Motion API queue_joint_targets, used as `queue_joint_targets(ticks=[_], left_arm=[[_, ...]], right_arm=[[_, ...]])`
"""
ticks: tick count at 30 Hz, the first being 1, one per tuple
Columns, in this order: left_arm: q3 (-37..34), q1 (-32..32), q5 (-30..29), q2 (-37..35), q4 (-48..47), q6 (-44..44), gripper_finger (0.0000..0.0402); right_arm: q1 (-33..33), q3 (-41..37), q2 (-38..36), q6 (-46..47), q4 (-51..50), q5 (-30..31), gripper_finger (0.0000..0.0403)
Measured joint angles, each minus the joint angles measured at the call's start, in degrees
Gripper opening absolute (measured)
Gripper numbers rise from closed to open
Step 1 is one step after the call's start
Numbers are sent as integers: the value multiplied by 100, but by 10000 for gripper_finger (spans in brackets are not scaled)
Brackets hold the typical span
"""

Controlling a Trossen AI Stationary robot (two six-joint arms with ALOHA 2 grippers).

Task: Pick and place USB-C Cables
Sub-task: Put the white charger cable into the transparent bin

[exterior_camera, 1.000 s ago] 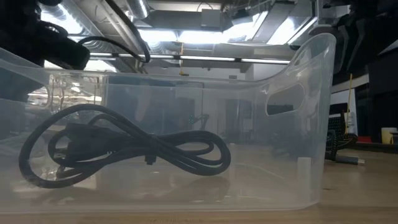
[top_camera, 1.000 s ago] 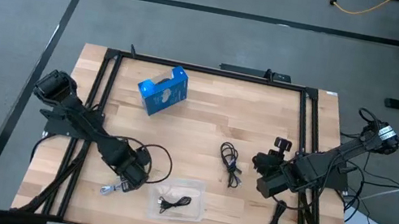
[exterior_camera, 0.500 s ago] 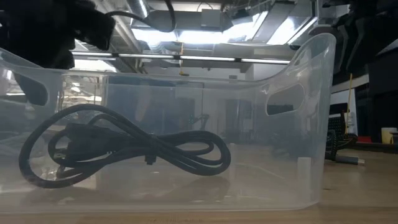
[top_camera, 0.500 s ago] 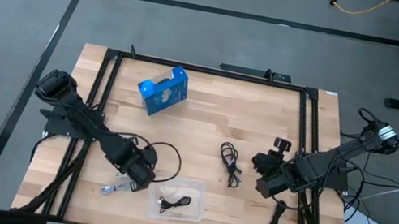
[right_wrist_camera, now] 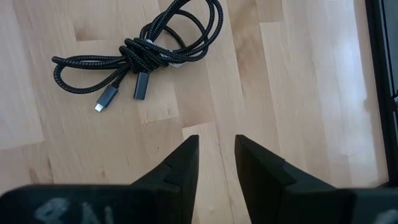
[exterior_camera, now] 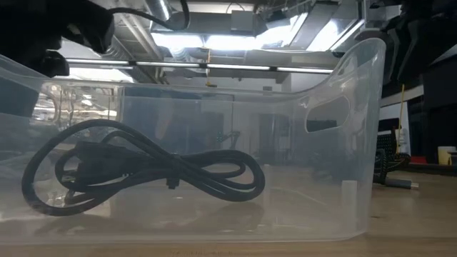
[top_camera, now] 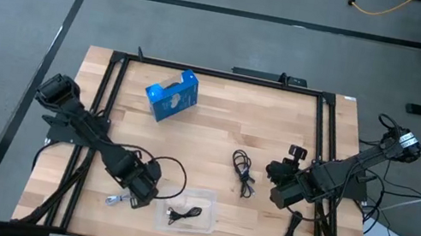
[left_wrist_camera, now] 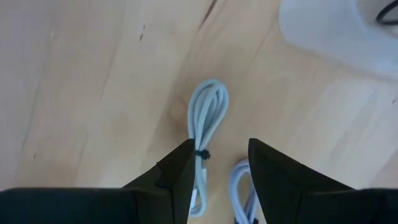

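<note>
Overhead, the left end effector (top_camera: 130, 196) hangs open above two pale grey bundled USB-C cables (top_camera: 117, 200) on the wooden surface (top_camera: 217, 128) just beside the clear rectangular plastic tray (top_camera: 209, 198), while the left wrist view alone resolves one looped grey bundle (left_wrist_camera: 206, 118) pinched by a dark tie between the spread fingers (left_wrist_camera: 177, 171). Level with the surface, the low view shows the thin black coiled cable (exterior_camera: 143, 171) lying inside that tray; the right wrist view shows a black braided cable (right_wrist_camera: 146, 53), knotted at its middle, ahead of the open right end effector (right_wrist_camera: 216, 158).
</note>
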Motion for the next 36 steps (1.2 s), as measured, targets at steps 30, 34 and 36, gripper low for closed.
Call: queue_joint_targets(ticks=[30, 34, 36], left_arm=[[-1140, -25, 168, -4, 791, -322, 141], [-1364, -23, 144, -28, 1139, -417, 141], [-1450, -25, 139, -33, 1167, -420, 141]], right_arm=[[1, 0, 0, -2, 41, -2, 108], [2, 0, 0, -2, 43, -2, 108], [2, 0, 0, -2, 45, -2, 108]])
